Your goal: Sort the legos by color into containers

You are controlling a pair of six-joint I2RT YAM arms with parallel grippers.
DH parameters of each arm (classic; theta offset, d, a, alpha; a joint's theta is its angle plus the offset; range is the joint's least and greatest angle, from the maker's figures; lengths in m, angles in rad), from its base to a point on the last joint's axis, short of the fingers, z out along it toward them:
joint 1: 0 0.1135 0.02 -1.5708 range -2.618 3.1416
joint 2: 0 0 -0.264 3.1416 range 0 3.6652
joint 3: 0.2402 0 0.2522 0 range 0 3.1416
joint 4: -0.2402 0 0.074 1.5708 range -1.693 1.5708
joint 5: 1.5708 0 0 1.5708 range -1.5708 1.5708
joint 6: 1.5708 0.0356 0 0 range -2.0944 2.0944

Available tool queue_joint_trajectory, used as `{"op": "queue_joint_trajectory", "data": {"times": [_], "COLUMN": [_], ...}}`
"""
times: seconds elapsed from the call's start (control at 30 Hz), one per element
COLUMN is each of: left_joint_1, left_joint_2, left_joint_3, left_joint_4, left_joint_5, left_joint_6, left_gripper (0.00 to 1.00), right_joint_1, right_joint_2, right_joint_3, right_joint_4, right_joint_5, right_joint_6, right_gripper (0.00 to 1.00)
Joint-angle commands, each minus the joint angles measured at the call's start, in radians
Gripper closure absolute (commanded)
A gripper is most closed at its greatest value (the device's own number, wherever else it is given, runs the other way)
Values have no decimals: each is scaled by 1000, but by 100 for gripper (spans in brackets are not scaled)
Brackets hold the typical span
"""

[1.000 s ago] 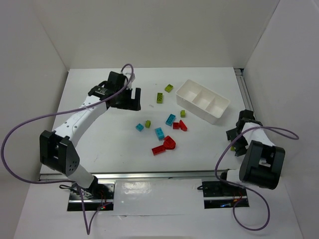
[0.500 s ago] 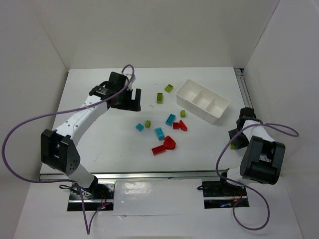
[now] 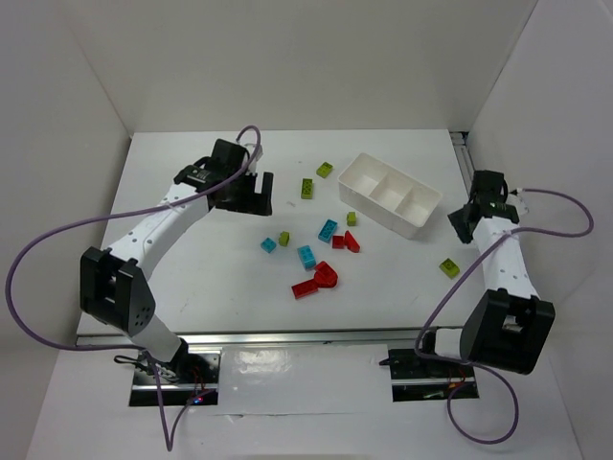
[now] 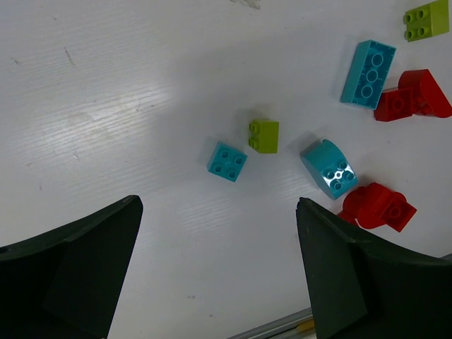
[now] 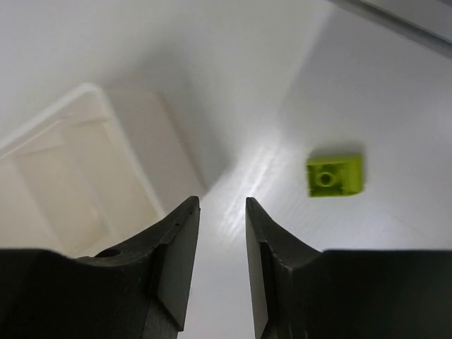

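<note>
The white three-section tray (image 3: 375, 217) stands at the back right, and nothing shows in its sections. Red, cyan and lime legos lie scattered on the table left of it. My left gripper (image 3: 259, 196) hovers open over the table's left-centre; in its wrist view a small cyan brick (image 4: 227, 161), a lime brick (image 4: 264, 135) and a curved cyan brick (image 4: 329, 168) lie ahead of the gripper (image 4: 219, 205). My right gripper (image 3: 463, 220) hangs just right of the tray's near corner (image 5: 106, 162), jaws a narrow gap apart and empty (image 5: 222, 201). A lime brick (image 5: 335, 175) lies in front of it.
Red pieces (image 3: 317, 280) sit nearest the front edge, and two more lie (image 3: 346, 241) by a long cyan brick (image 3: 328, 229). Lime bricks (image 3: 325, 170) lie toward the back. The lone lime brick (image 3: 448, 267) is at the right. White walls enclose the table.
My right arm swung from the lime brick back to the tray's right end, leaving the brick lying uncovered on the table. The left arm barely shifted.
</note>
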Motion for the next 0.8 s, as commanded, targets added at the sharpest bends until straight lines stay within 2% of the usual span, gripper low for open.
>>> {"op": "queue_joint_trajectory", "data": {"times": [0.0, 0.07, 0.23, 0.37, 0.5, 0.77], "left_joint_1": [-4, -4, -4, -4, -4, -4], "left_joint_2": [13, 13, 13, 32, 41, 59], "left_joint_3": [33, 33, 33, 33, 43, 43], "left_joint_4": [-5, -5, -14, -23, -23, -23], "left_joint_5": [11, 11, 20, 20, 29, 29], "left_joint_6": [-4, -4, -13, -13, -13, -13], "left_gripper": [0, 0, 0, 0, 0, 0], "right_joint_1": [72, 97, 77, 33, 24, 24], "right_joint_2": [3, 27, 69, 90, 128, 273], "right_joint_3": [102, 115, 58, -46, -100, -109], "right_joint_4": [-25, -25, -100, -87, -39, 14], "right_joint_5": [18, 30, 84, 18, 19, 133], "right_joint_6": [-35, -49, -9, 62, 62, -81], "right_gripper": [60, 60, 24, 20, 12, 6]}}
